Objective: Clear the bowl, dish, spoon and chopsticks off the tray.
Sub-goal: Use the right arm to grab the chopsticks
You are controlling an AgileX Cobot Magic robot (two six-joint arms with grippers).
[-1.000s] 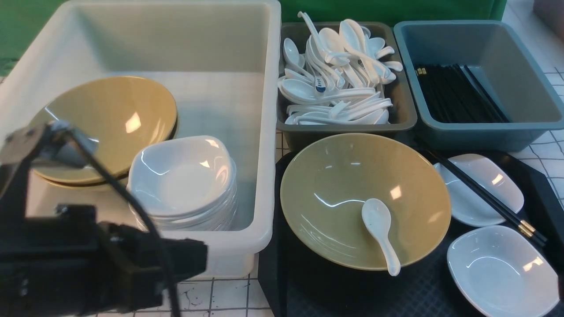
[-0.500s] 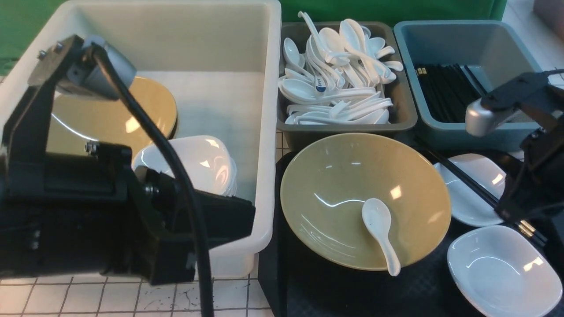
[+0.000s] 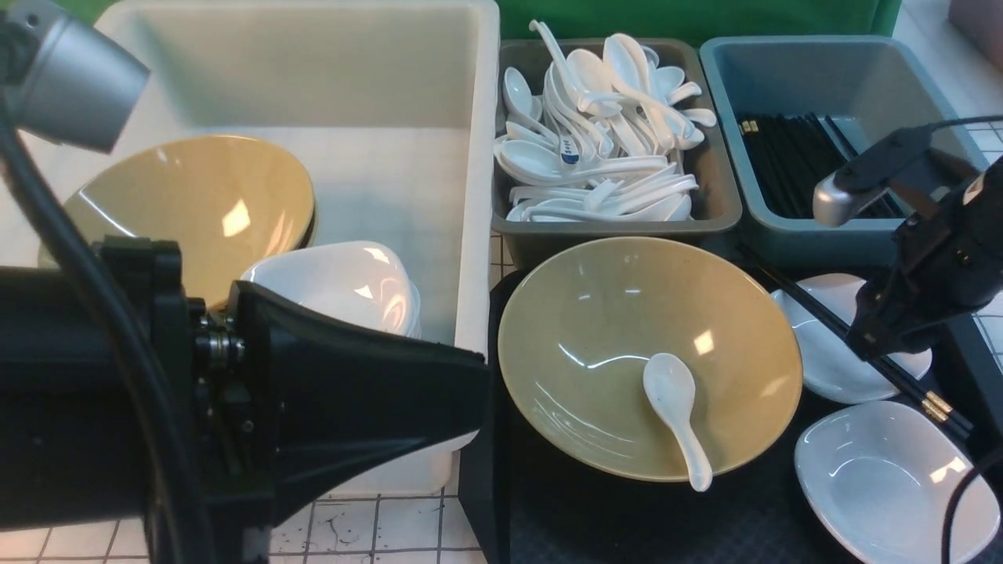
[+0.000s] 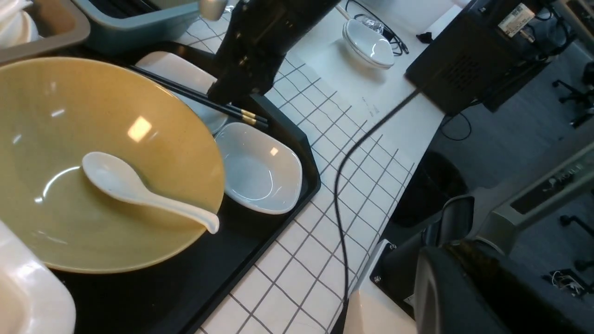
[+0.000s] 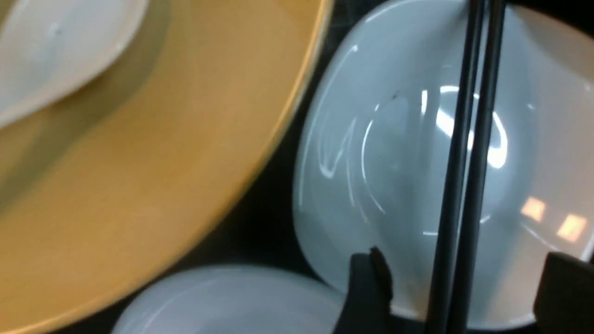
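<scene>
The olive-yellow bowl (image 3: 595,329) sits on the black tray (image 3: 595,521) with the white spoon (image 3: 678,415) lying in it. The black chopsticks (image 3: 807,309) lie across the far white dish (image 3: 819,368); a second white dish (image 3: 893,478) is nearer. My right gripper (image 3: 885,341) is open, low over the far dish. In the right wrist view (image 5: 464,269) its two fingers stand either side of the chopsticks (image 5: 468,139), apart from them. My left arm (image 3: 329,407) fills the lower left beside the tray; its jaws are closed. The left wrist view shows bowl (image 4: 93,83) and spoon (image 4: 134,185).
A white tub (image 3: 474,196) at the left holds stacked olive bowls and white dishes. A grey bin (image 3: 619,229) of spoons and a blue-grey bin (image 3: 862,86) of chopsticks stand behind the tray. A black cable (image 4: 343,195) lies on the gridded table.
My right arm came in from the right and dropped over the chopsticks on the far dish. My left arm rose and swung forward, closer to the tray's left edge.
</scene>
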